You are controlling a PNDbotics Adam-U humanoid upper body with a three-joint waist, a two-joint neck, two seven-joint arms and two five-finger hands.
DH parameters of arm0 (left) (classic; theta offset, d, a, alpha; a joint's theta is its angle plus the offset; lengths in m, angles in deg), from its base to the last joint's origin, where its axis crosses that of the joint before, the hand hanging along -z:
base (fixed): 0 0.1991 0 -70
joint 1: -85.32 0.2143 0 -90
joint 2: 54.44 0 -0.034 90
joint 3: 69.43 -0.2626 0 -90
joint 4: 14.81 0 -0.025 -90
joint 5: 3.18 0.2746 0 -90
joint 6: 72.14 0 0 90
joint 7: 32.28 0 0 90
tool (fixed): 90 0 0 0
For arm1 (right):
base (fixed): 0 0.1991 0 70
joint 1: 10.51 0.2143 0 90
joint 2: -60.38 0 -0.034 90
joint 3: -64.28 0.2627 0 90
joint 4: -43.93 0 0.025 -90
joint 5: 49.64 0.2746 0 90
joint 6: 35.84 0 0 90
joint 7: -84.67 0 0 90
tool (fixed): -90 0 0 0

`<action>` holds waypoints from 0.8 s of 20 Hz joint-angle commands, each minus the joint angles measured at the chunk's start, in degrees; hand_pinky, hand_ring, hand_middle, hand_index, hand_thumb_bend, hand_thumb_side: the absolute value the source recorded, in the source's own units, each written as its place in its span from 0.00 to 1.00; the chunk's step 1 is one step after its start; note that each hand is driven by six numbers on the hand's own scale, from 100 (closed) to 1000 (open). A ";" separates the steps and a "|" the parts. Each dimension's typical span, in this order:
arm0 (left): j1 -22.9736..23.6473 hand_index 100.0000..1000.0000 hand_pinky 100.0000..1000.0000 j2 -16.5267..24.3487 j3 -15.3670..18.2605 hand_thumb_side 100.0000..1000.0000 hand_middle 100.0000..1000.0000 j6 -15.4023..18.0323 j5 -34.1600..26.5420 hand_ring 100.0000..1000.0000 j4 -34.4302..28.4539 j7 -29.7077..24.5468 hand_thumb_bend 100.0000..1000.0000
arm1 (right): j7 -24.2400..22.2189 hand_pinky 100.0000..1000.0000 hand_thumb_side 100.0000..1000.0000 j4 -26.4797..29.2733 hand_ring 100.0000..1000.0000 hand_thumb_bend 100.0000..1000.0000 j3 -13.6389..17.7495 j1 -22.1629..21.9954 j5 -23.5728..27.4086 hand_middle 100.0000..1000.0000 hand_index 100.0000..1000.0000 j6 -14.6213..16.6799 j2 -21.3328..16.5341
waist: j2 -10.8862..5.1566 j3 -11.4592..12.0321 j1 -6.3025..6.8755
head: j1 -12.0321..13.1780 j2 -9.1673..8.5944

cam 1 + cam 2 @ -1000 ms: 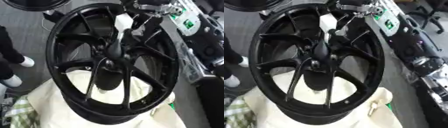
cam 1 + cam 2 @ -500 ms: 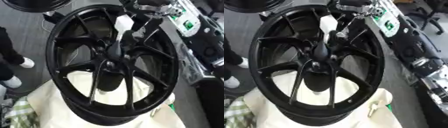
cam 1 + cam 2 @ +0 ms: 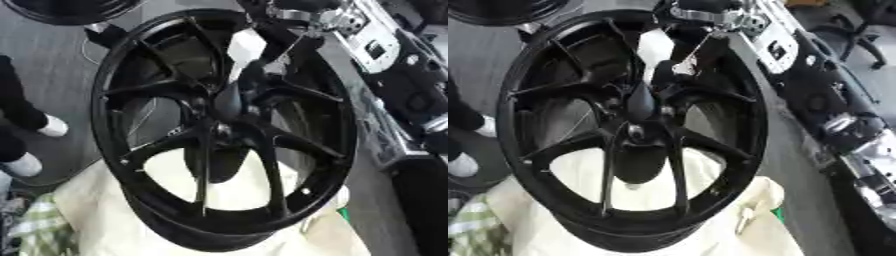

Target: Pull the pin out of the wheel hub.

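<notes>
A large black spoked wheel (image 3: pixel 131 165) stands tilted on a cream cloth (image 3: pixel 114 225), its hub (image 3: pixel 223 131) near the middle of both views. My right arm (image 3: pixel 302 15) comes down from the top right. Its black right hand (image 3: pixel 252 75), with a white patch on its back, lies over the spokes and reaches to the hub. A dark tapered shape (image 3: pixel 640 100) stands at the hub under the hand. Black on black, I cannot make out the pin or whether the hand holds it. My left hand shows in no view.
A second black wheel (image 3: pixel 70 10) lies at the top left. A person's legs and white shoes (image 3: pixel 39 127) stand at the left. Dark machinery (image 3: pixel 842 110) runs along the right side. A green checked cloth (image 3: pixel 31 227) lies at the lower left.
The right hand stays at the hub with hardly any shift. The wheel has turned a little.
</notes>
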 commanded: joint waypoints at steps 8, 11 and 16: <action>-0.51 0.72 0.71 0.63 -0.10 0.96 0.57 -0.20 0.45 0.58 -0.65 -0.27 0.00 | -13.02 0.68 0.18 -0.03 0.63 0.00 0.80 1.54 3.42 0.40 0.55 11.44 -3.51 | -1.01 0.27 -0.09 | -0.81 -0.32; -0.53 0.72 0.71 0.65 -0.09 0.96 0.57 -0.21 0.49 0.57 -0.67 -0.26 0.00 | -13.75 0.68 0.18 -0.20 0.62 0.00 0.89 1.65 4.53 0.39 0.53 11.39 -4.10 | -1.07 0.40 -0.22 | -0.98 -0.33; -0.56 0.72 0.71 0.67 -0.09 0.96 0.57 -0.25 0.51 0.57 -0.69 -0.26 0.00 | -14.74 0.68 0.19 -0.56 0.62 0.00 1.16 2.04 6.07 0.37 0.51 11.33 -4.92 | -1.19 0.66 -0.47 | -1.37 -0.24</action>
